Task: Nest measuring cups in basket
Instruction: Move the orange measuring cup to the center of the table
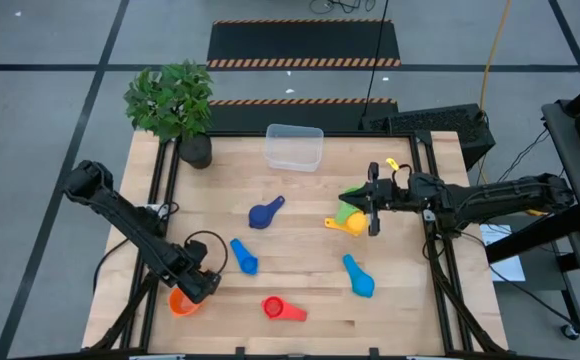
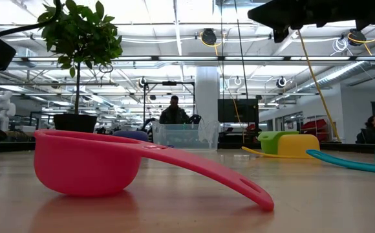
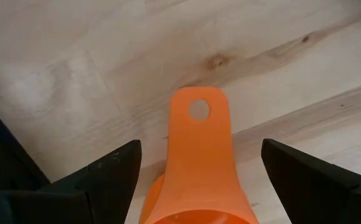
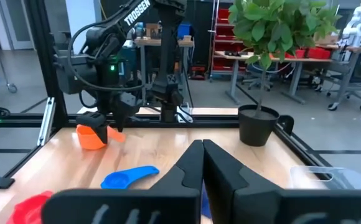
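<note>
Left gripper [image 1: 192,290] spread wide, straddling orange cup [image 1: 181,301] at table's near-left corner, right gripper [image 1: 373,200] pinched closed above green and yellow cups [image 1: 348,216], clear basket [image 1: 294,147] at far edge.

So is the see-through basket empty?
Yes, empty. From above, the basket holds nothing; every measuring cup in view lies on the table outside it.

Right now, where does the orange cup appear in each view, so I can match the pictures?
High view: orange cup at the table's near left edge, under the left gripper.
Low view: not in it.
Left wrist view: orange cup at bottom centre, handle between the open fingers.
Right wrist view: orange cup at the left, far across the table, below the left gripper.
Shared landmark: the plant.
</note>
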Controlling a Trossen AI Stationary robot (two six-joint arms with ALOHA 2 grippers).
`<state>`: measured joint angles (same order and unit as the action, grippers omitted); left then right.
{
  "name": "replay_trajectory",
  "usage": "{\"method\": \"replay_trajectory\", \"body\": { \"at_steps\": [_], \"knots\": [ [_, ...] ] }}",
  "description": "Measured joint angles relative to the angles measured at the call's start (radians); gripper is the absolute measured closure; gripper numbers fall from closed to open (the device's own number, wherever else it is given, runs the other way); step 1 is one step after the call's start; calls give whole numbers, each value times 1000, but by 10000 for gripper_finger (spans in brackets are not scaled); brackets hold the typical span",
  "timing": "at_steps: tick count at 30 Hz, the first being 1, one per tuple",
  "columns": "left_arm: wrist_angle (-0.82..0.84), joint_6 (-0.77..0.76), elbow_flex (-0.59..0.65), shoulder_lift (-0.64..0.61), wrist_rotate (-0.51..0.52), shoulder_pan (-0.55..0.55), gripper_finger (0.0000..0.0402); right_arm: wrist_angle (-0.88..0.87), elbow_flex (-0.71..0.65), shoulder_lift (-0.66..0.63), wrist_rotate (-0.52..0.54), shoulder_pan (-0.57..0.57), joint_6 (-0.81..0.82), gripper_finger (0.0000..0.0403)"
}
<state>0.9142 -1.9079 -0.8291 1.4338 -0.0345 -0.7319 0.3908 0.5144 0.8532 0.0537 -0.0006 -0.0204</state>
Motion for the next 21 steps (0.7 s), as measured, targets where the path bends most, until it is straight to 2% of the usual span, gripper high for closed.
{"method": "replay_trajectory", "body": {
  "at_steps": [10,21],
  "knots": [
    [1,3,1,13,9,-17,67,2,0,0,-2,0,-14,403],
    [19,91,1,33,10,-19,67,-15,0,0,-2,2,28,403]
  ]
}}
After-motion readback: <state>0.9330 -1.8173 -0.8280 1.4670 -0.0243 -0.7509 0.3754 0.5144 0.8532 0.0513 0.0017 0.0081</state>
